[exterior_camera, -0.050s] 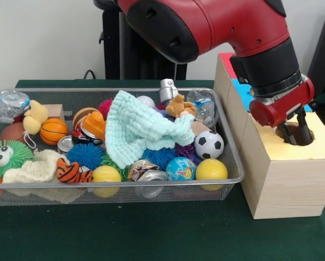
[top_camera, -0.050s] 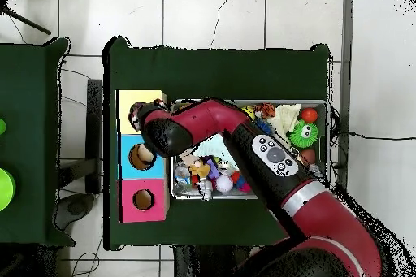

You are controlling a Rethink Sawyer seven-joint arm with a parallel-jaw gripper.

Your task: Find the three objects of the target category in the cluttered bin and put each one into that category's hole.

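Hanging over the yellow hole (exterior_camera, -0.050s: 297, 132) of the wooden box (exterior_camera, -0.050s: 276, 179), claw (exterior_camera, -0.050s: 295, 130) dips inside; grip state cannot be told. Balls, e.g. yellow ball (exterior_camera, -0.050s: 211, 169), lie in the mesh bin (exterior_camera, -0.050s: 227, 179): likely light, round, prone to roll; grasp across middle. Green bench (exterior_camera, -0.050s: 151, 234), white tiled floor (top_camera, -0.050s: 244, 14).
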